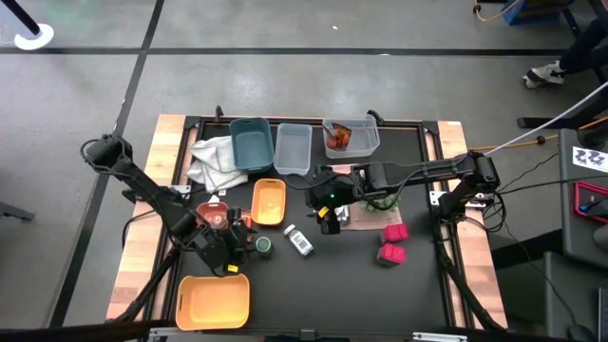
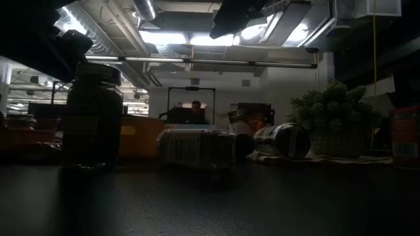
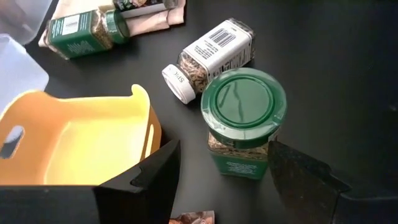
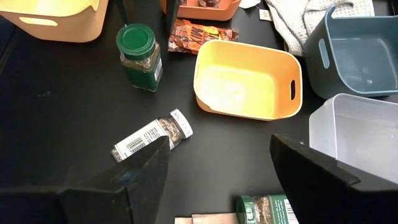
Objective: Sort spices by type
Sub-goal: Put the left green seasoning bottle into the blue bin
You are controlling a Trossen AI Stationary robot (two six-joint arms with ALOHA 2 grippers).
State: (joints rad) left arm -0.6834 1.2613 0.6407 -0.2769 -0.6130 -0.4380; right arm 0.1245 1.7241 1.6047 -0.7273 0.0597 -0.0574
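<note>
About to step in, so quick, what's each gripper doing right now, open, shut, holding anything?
Left gripper: open, empty, by the upright green-lidded glass spice jar.
Right gripper: open, empty, above the lying white-capped spice bottle.

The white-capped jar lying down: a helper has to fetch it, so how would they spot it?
Start at the small yellow-orange bin mid-table. Just in front of it lies the white-capped jar on its side, near the upright green-lidded jar. Only it has a white cap and a white barcode label.
</note>
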